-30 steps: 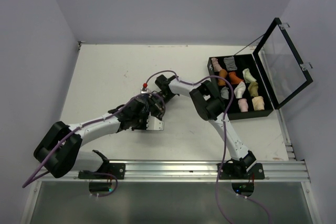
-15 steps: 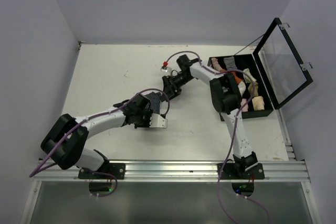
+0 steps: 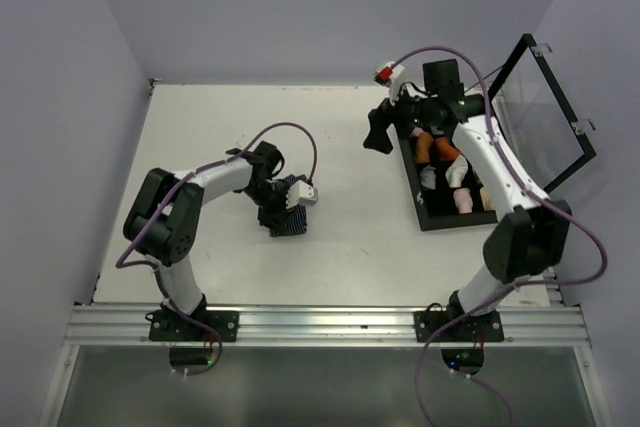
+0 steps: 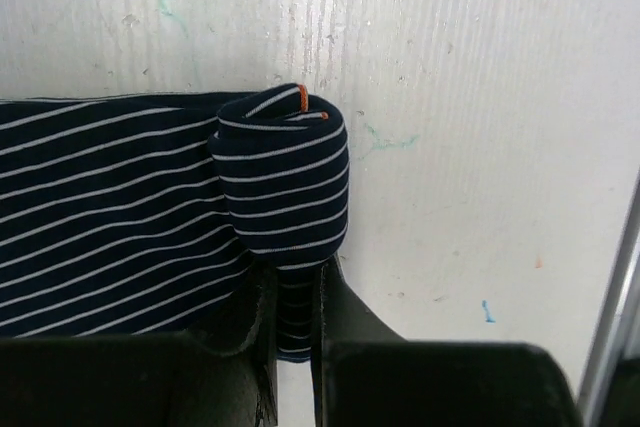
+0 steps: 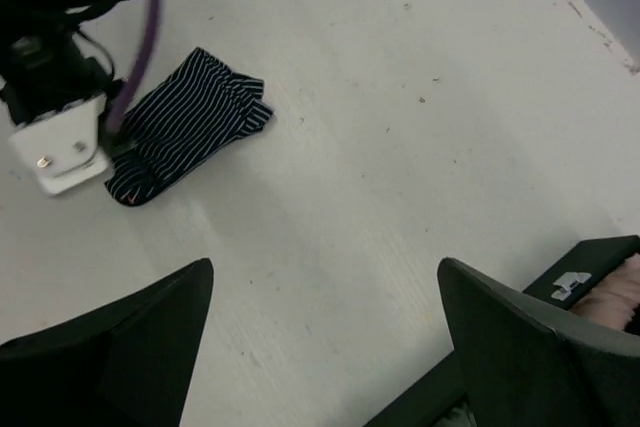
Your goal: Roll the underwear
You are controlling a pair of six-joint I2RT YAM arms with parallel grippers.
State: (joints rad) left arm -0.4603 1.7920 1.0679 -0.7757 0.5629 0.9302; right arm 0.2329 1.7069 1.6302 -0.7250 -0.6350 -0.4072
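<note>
Seen from above, the navy striped underwear (image 3: 285,219) lies on the white table (image 3: 200,127) at about 8 o'clock from its centre. My left claw (image 3: 283,205) is down on it. 1 second ago both claws crowded over the cloth; now the right claw (image 3: 380,132) has swung off toward 1 o'clock, near the organizer box (image 3: 421,209) of rolled garments. Its wrist camera shows it spread wide and holding nothing. The left wrist camera shows the left claw nearly closed, pinching the near edge of a short roll (image 4: 285,182), with flat cloth running toward 9 o'clock. I judge the roll only just begun – most of the cloth is unrolled – and the left arm now works alone.
</note>
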